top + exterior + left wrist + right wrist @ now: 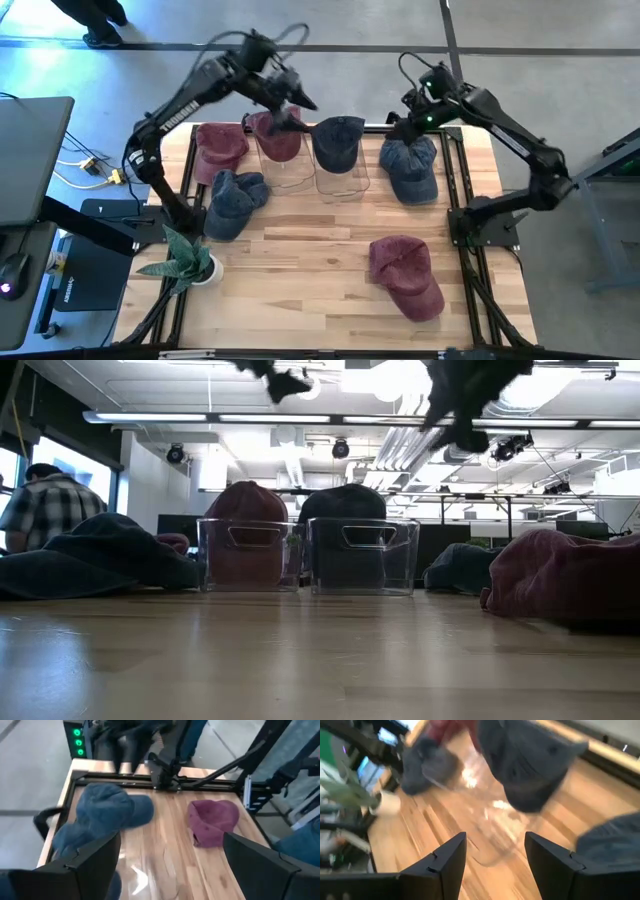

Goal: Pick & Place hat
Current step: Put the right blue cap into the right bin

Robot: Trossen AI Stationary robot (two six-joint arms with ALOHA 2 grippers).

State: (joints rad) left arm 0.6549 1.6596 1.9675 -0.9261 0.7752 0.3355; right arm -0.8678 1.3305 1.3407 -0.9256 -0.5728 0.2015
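Clear bins (340,180) stand mid-table with a maroon hat (277,134) on the left one and a dark hat (338,142) on the right. Left gripper (297,103) hangs spread and empty above the maroon hat; right gripper (403,118) is also spread, above a blue hat (410,166). Risk: each hat sits high on its bin, so a passing finger might knock it off.

Two bins (318,172) side by side, a hat (338,142) in each, hats around.
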